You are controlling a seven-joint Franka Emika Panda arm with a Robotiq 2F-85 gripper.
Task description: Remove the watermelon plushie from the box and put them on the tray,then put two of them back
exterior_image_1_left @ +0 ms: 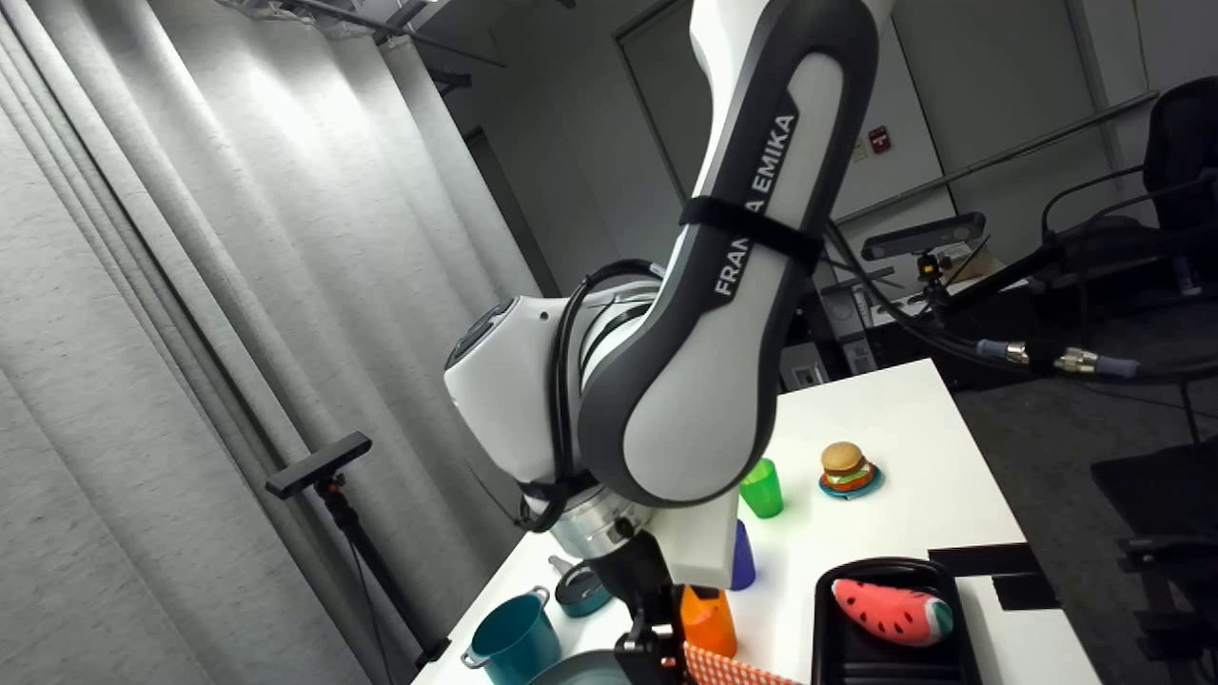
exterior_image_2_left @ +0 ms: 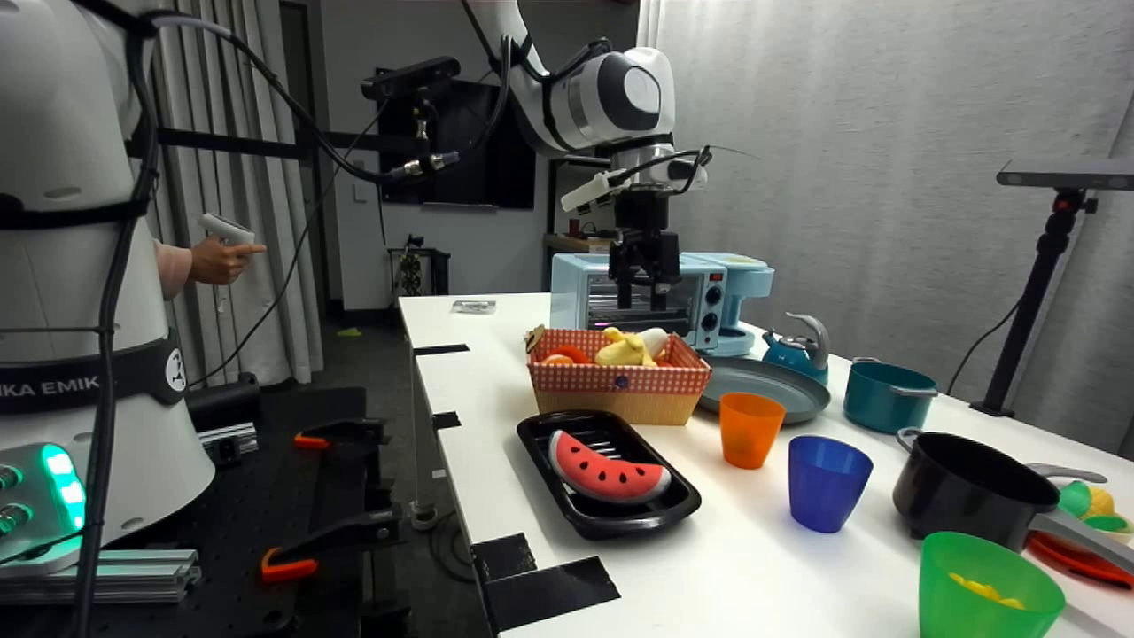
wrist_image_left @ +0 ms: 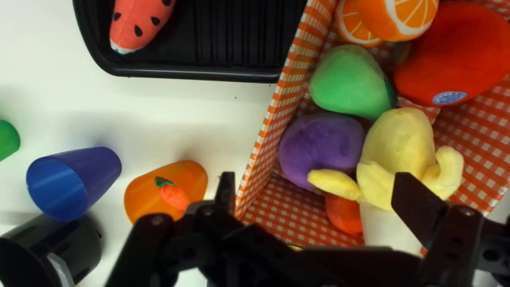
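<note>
- Gripper [exterior_image_2_left: 641,299] is hanging above the checkered box [exterior_image_2_left: 616,390], fingers [wrist_image_left: 227,191] spread well apart; in the wrist view one shows by the box wall, the other in front of the yellow banana plush [wrist_image_left: 398,147].
- Watermelon plushie [exterior_image_2_left: 607,474] (I see one) is lying in the black tray [exterior_image_2_left: 638,525], and that tray's just beside the box on the white table [exterior_image_2_left: 726,576].
- Box is pretty loaded: purple plush [wrist_image_left: 322,147] next to the banana, green plush [wrist_image_left: 350,81], big red plush [wrist_image_left: 458,56], plus an orange-slice toy [wrist_image_left: 398,20].
- Orange cup [exterior_image_2_left: 749,430], blue cup [exterior_image_2_left: 828,483] and green cup [exterior_image_2_left: 988,585] kinda run in a line along the table.
- Burger toy [exterior_image_1_left: 846,466] is near the green cup.
- Light blue toaster oven [exterior_image_2_left: 576,288] is behind the box in an exterior view.
</note>
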